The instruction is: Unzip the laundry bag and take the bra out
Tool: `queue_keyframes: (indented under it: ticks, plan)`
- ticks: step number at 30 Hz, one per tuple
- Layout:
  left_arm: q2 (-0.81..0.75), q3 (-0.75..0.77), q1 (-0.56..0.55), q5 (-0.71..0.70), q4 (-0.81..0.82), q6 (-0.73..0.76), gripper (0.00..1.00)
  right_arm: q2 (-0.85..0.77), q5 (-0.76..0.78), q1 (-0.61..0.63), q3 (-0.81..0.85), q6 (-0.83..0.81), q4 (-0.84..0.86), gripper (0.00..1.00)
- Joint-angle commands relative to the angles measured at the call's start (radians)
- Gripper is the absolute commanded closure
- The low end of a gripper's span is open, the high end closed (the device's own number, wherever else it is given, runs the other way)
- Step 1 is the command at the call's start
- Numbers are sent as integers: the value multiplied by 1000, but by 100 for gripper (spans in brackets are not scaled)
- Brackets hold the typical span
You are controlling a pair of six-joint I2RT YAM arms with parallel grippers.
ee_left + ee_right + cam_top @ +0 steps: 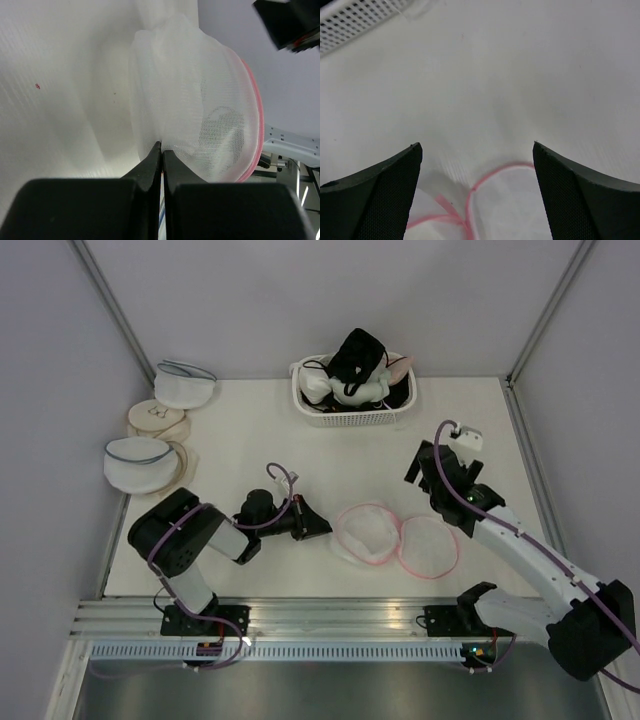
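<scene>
We are pinching the laundry bag (365, 532) (unzipped, flat on the counter (250, 440)) in our left jaws; our right jaws are hanging wide open; the bra (357, 358) is lying in the basket (350, 418).

The left arm (190, 535) and right arm (530, 555) look black and white, trailing purple cables (160, 550), the right pincer's (477, 150) pads (385, 200) seemingly mesh-textured.
</scene>
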Motion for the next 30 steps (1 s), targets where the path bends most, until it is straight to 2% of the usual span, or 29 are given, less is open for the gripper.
queue_keyframes:
  ticks: [1,5,11,17,23,25,28,30]
  plan:
    - [-94,-15,-4,-57,-28,70,98,-86,-14,13,-121,181,-96,5]
    - [-198,-54,-4,-157,-89,98,98,-138,-40,27,-250,253,-114,5]
    - [-359,-104,-4,-284,-233,125,98,-251,-81,31,-353,299,-104,6]
    - [-479,-132,-4,-363,-349,151,98,-345,-199,31,-500,353,-9,14]
    - [-439,-126,-4,-340,-337,156,98,-278,-224,31,-545,370,54,37]
    - [-421,-127,-4,-331,-300,148,98,-255,-218,31,-545,366,65,40]
    - [-398,-132,-4,-318,-266,135,98,-238,-203,31,-562,366,96,49]
    - [-384,-127,-4,-311,-252,129,98,-218,-198,31,-571,365,129,62]
